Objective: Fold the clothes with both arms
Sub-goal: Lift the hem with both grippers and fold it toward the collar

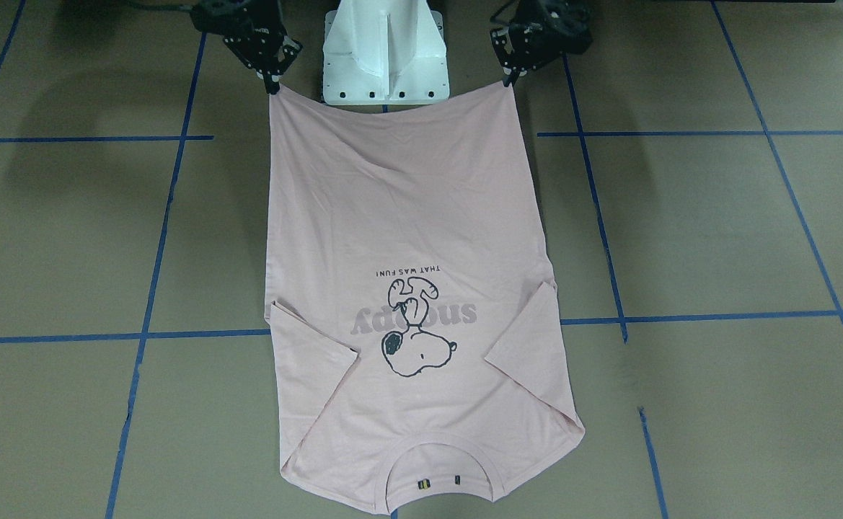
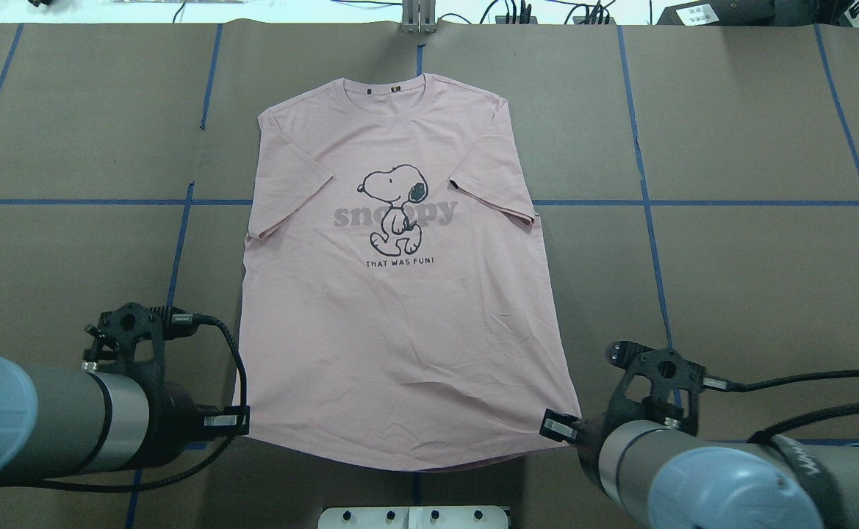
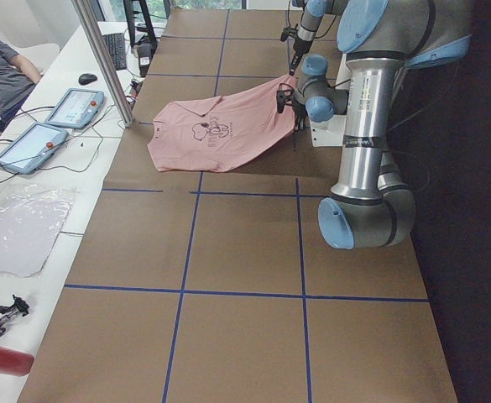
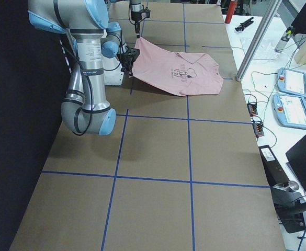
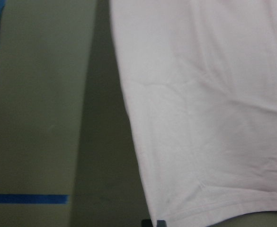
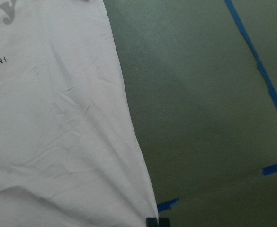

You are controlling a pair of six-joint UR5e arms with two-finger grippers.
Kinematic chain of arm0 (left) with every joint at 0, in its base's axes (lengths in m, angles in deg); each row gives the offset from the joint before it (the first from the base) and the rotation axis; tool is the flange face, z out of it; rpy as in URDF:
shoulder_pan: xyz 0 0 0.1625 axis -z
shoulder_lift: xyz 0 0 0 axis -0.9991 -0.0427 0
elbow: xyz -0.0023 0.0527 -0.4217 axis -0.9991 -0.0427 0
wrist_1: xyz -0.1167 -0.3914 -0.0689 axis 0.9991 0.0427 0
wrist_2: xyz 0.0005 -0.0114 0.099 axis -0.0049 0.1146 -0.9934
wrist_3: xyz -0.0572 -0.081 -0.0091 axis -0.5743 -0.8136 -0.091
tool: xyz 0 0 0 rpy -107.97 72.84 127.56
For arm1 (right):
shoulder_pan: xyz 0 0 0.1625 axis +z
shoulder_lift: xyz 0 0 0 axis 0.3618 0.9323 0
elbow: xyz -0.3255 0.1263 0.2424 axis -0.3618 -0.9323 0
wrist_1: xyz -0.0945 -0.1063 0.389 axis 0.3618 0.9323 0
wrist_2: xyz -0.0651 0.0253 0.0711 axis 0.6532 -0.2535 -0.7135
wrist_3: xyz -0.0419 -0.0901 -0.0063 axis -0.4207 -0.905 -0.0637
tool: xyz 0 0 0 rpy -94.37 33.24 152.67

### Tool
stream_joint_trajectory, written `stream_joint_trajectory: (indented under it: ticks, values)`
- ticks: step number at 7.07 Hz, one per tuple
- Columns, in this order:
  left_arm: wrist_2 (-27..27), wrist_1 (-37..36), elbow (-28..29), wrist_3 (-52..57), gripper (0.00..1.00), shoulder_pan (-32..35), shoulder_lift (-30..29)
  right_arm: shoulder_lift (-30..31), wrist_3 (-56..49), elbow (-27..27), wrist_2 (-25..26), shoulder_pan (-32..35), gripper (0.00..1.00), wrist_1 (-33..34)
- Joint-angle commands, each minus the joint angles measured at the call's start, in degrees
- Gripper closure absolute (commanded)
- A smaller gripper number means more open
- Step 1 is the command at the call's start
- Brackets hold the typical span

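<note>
Holding the hem up, with the collar straight ahead

Front-facing view: the shirt (image 1: 407, 238) runs lengthwise down the frame, with its hem (image 1: 392, 115) at the top by the base (image 1: 385, 50) and its collar (image 1: 439, 443) at bottom centre. The right gripper (image 1: 272, 85) at upper left and the left gripper (image 1: 506, 79) at upper right each pinch one hem corner, jaws narrow on the cloth.

Overhead view: the hem is at the bottom of the frame and the collar at top centre. One gripper sits at the lower left corner and one at the lower right, level with each other, so neither is nearer. The long axis points away from both, toward the top of the frame.

Left and right side views: the hem end is lifted off the table (image 3: 245, 243) and the cloth slopes down to the collar end, which lies flat. The grip cannot be judged from these views.

Left wrist view: cloth fills the right of the frame, and a dark fingertip (image 5: 155, 223) meets its corner at the bottom edge.

Right wrist view: cloth fills the left of the frame, with a fingertip (image 6: 156, 222) on its corner at the bottom edge.

The next move probably carries the hem along that axis toward the collar, with both arms travelling evenly
</note>
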Motion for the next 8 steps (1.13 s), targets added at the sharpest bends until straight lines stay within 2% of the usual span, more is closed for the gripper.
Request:
stream_joint_trajectory:
  ticks: [1,3,4,5,7,8]
  values:
    - [6.9,-21.2,-7.3,1.3,1.00,7.7,-15.2,-7.1,-0.2,9.8,-3.3,0.7,1.00,16.7]
    - [7.0,-21.3,-4.7,6.3,1.00,8.1,-14.9,-8.6,-3.2,8.6,-4.0,2.1,1.00,17.6]
    - [6.7,-21.1,-0.4,10.5,1.00,9.8,-15.2,-11.3,-8.5,4.2,-4.3,7.6,1.00,17.2]
    - [6.5,-20.4,3.7,15.1,1.00,14.3,-15.6,-14.7,-14.4,-1.9,-4.6,13.7,1.00,15.0]
    - [6.7,-18.1,9.6,24.1,1.00,22.6,-15.6,-15.1,-17.7,-16.4,-10.8,23.9,1.00,-0.2]
    - [6.6,-13.2,14.9,24.5,1.00,24.4,-15.8,-15.3,-21.3,-22.0,-11.1,27.7,1.00,-5.3]
